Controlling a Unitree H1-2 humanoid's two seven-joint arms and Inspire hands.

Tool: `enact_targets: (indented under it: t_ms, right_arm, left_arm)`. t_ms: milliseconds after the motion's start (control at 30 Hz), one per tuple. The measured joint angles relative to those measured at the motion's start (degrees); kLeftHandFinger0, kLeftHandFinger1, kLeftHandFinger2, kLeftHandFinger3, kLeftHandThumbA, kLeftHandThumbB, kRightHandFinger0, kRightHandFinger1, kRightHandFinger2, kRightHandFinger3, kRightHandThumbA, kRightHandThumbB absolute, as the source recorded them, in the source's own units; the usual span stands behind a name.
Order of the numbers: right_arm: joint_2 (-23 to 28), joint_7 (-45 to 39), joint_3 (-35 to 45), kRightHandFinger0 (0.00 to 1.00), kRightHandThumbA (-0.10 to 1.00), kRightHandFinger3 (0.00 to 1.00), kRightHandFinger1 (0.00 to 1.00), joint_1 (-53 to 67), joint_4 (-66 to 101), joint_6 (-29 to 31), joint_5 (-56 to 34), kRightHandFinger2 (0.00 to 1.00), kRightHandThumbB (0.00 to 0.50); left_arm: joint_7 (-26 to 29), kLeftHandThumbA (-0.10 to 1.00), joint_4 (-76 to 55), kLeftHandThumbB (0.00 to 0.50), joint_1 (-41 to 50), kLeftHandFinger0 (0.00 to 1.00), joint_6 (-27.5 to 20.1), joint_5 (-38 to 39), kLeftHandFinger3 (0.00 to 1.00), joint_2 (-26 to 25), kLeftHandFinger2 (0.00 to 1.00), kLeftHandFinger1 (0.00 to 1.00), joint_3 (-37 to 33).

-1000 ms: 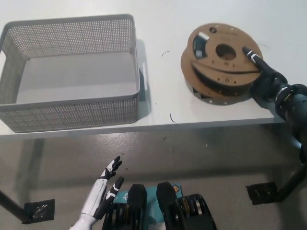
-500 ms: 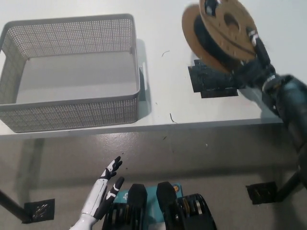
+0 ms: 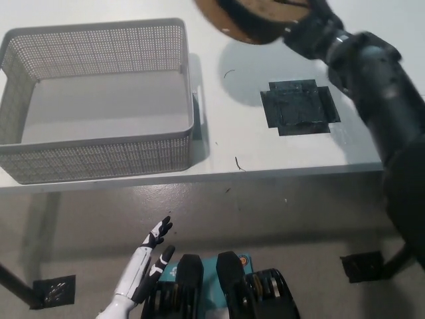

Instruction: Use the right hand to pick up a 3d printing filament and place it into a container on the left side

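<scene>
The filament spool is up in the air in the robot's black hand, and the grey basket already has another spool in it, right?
Not quite. The head view shows the basket empty. The filament spool is up in the right hand, as you said.
</scene>
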State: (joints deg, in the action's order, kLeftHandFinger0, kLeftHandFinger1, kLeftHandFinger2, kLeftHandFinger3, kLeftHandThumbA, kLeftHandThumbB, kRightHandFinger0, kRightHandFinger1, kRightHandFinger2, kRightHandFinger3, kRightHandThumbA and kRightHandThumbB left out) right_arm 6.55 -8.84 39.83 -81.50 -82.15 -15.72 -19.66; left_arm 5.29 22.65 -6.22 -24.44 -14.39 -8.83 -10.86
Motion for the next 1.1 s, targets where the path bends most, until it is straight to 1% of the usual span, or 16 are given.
enact_targets:
  t_ms: [100,167,300,433,467,533,567,600,633,667,700,733,800,833,933,1100]
  right_arm:
    - [-2.56,0.8,-3.87,0.0,-0.1,1.0,0.09,-2.01,0.0,-0.07,0.51,0.62,0.054]
    - [-3.99,1.15,-6.66,0.0,-0.1,1.0,0.15,-3.15,0.0,-0.03,1.18,0.77,0.086]
    - [-7.12,1.77,-11.3,0.0,-0.1,1.0,0.25,-4.44,0.0,0.96,2.52,0.9,0.109]
    - [-10.78,4.32,-18.63,0.01,-0.1,1.0,0.36,-4.53,-0.14,1.98,5.33,0.79,0.15]
    - [-11.1,4.86,-19.92,0.04,-0.1,0.81,0.4,-4.54,-0.16,2.05,5.92,0.73,0.179]
    - [-12.08,6.35,-23.49,0.07,-0.1,0.5,0.46,-4.54,-0.2,2.44,7.69,0.82,0.177]
    - [-12.79,7.55,-26.32,0.07,-0.1,0.87,0.45,-4.54,-0.2,2.89,9.18,0.83,0.173]
    - [-13.11,8.12,-28.32,0.01,-0.1,1.0,0.32,-4.55,-0.2,3.21,10.12,0.7,0.195]
    - [-13.37,8.64,-29.7,0.0,-0.1,1.0,0.29,-4.57,-0.2,3.44,10.87,0.66,0.218]
    - [-13.77,9.48,-32.15,0.1,-0.1,1.0,0.38,-4.63,-0.21,3.68,12.1,0.72,0.226]
    - [-14.14,10.41,-34.67,0.29,-0.08,1.0,0.58,-4.68,-0.22,3.81,13.47,0.93,0.231]
    - [-14.49,11.25,-36.97,0.64,0.04,1.0,0.95,-4.68,-0.22,4.01,14.66,1.0,0.23]
    - [-14.88,11.94,-40.15,1.0,0.18,1.0,1.0,-4.69,-0.22,4.24,16.41,1.0,0.24]
    - [-15.02,12.02,-41.31,1.0,0.44,1.0,1.0,-4.69,-0.22,4.3,16.88,1.0,0.302]
    - [-15.45,11.59,-46.11,1.0,0.63,1.0,1.0,-4.95,-0.21,5.5,19.54,1.0,0.354]
    - [-15.54,9.88,-50.16,1.0,0.77,1.0,1.0,-5.77,-0.19,6.53,22.04,1.0,0.424]
  left_arm:
    - [-0.46,1.0,0.0,0.22,-0.3,1.0,-0.04,-0.25,1.0,-0.15,1.0,1.0,-0.37]
    - [-0.63,1.0,0.0,0.218,-0.37,1.0,-0.05,-0.31,1.0,-0.27,1.0,1.0,-0.52]
    - [-0.85,1.0,0.0,0.222,-0.53,1.0,-0.06,-0.36,1.0,-0.42,1.0,1.0,-0.65]
    - [-1.31,1.0,0.0,0.227,-0.64,1.0,-0.06,-0.53,1.0,-0.42,1.0,1.0,-0.65]
    - [-1.33,1.0,0.0,0.226,-0.68,1.0,-0.06,-0.55,1.0,-0.42,1.0,1.0,-0.65]
    - [-1.5,1.0,-0.01,0.227,-0.89,1.0,-0.06,-0.61,1.0,-0.42,1.0,1.0,-0.65]
    - [-1.65,1.0,-0.03,0.225,-1.04,1.0,-0.06,-0.63,1.0,-0.42,1.0,1.0,-0.63]
    - [-1.73,1.0,-0.05,0.228,-1.11,1.0,-0.06,-0.65,1.0,-0.42,1.0,1.0,-0.64]
    - [-1.8,1.0,-0.06,0.23,-1.16,1.0,-0.06,-0.67,1.0,-0.42,1.0,1.0,-0.64]
    - [-1.93,1.0,-0.06,0.233,-1.22,1.0,-0.06,-0.68,1.0,-0.42,1.0,1.0,-0.63]
    - [-2.05,1.0,-0.08,0.234,-1.27,1.0,-0.06,-0.7,1.0,-0.42,1.0,1.0,-0.63]
    - [-2.13,1.0,-0.13,0.233,-1.29,1.0,-0.06,-0.73,1.0,-0.42,1.0,1.0,-0.63]
    - [-2.19,1.0,-0.19,0.229,-1.29,1.0,-0.06,-0.76,1.0,-0.43,1.0,1.0,-0.63]
    - [-2.25,1.0,-0.19,0.223,-1.29,1.0,-0.06,-0.76,1.0,-0.43,1.0,1.0,-0.63]
    - [-2.49,1.0,-0.26,0.22,-1.29,1.0,-0.06,-0.75,1.0,-0.43,1.0,1.0,-0.63]
    - [-2.92,1.0,-0.28,0.221,-1.29,1.0,-0.07,-0.73,1.0,-0.47,1.0,1.0,-0.64]
